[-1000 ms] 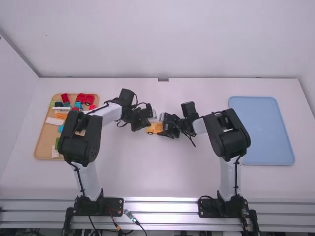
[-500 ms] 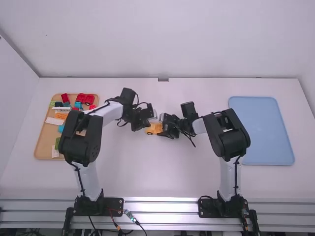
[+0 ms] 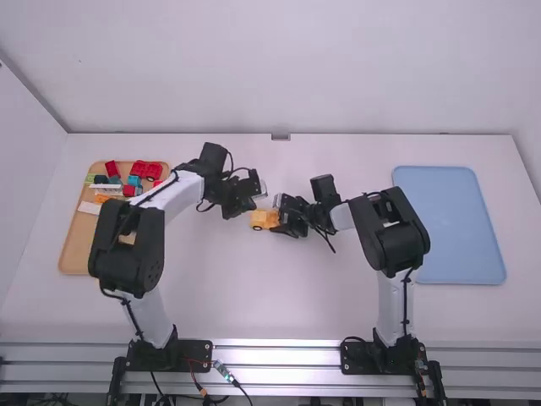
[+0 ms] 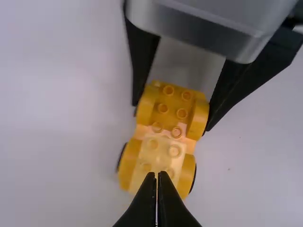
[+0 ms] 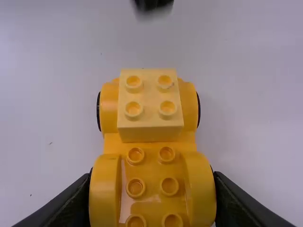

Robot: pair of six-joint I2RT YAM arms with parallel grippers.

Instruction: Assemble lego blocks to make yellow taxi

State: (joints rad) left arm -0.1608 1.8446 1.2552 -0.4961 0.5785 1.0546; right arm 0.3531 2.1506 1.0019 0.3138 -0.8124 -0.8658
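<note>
Sitting just below the middle of the high view, the yellow toy car (image 3: 269, 221) is pinched in the right gripper (image 3: 286, 225), whose fingers press the wheel arches at one end from both sides. On the car's other end I can see a pale yellow block (image 5: 150, 106) with four studs. Near that end, slightly up and left in the high view, the left gripper (image 3: 248, 209) has its fingertips closed together. A tan tray (image 3: 78, 245) of colourful blocks lies at left, a blue tray (image 3: 450, 224) at right.
</note>
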